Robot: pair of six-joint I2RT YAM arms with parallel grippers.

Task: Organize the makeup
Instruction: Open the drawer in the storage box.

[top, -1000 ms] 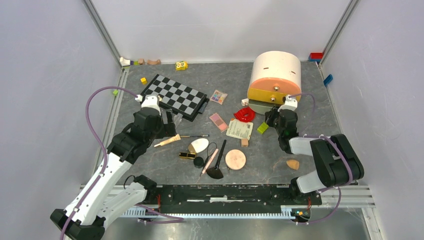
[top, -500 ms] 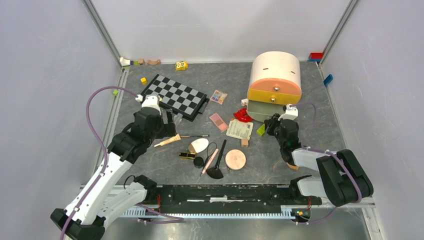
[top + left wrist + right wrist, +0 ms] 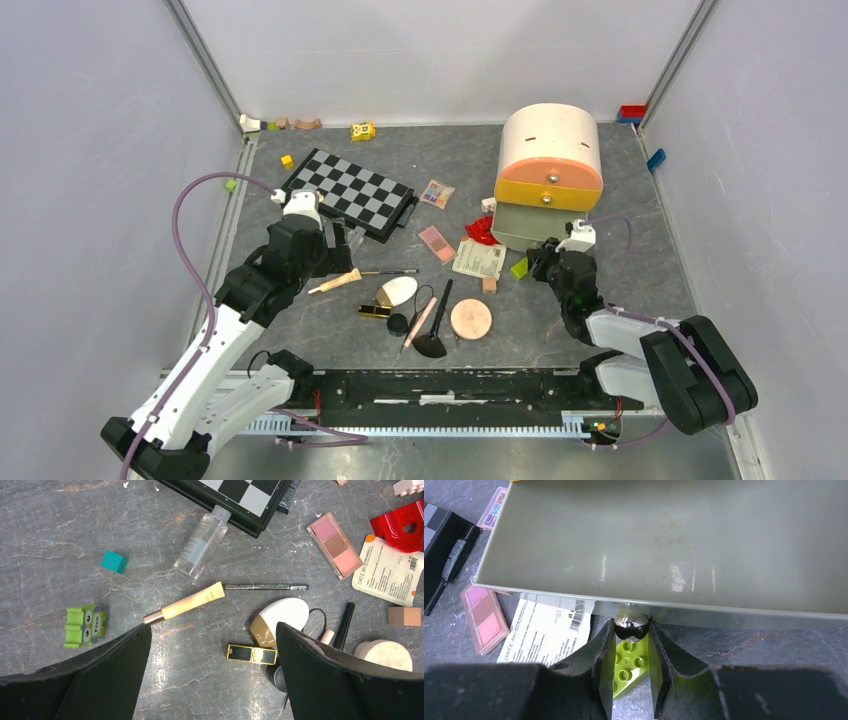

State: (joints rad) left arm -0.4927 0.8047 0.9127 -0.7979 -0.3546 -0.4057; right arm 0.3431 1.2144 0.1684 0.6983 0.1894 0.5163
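1. The left hand hangs over the grey, marble-veined counter. Its two broad black fingers are spread wide apart and grip nothing.
2. Below it the makeup lies loose on the counter. A slim cream tube with a gold collar lies at a slant, and a thin dark pencil is just beside its tip.
3. A smooth white oval with one tan end sits near a boxy black-gold tube.
4. A flat pink palette with three square pans lies beside a matte printed sachet.
5. In the top view, a round peach compact, a plain disc, lies nearer the arm bases. A long black-handled brush is just to its left.
6. A small multicolour palette lies by the corner of the chessboard.
7. The right hand is clamped on a shiny round knob. The knob is at the front of a dull grey-green drawer, which stands pulled out at the bottom of a round-topped cabinet.
8. A lime studded brick lies on the counter under the knob.
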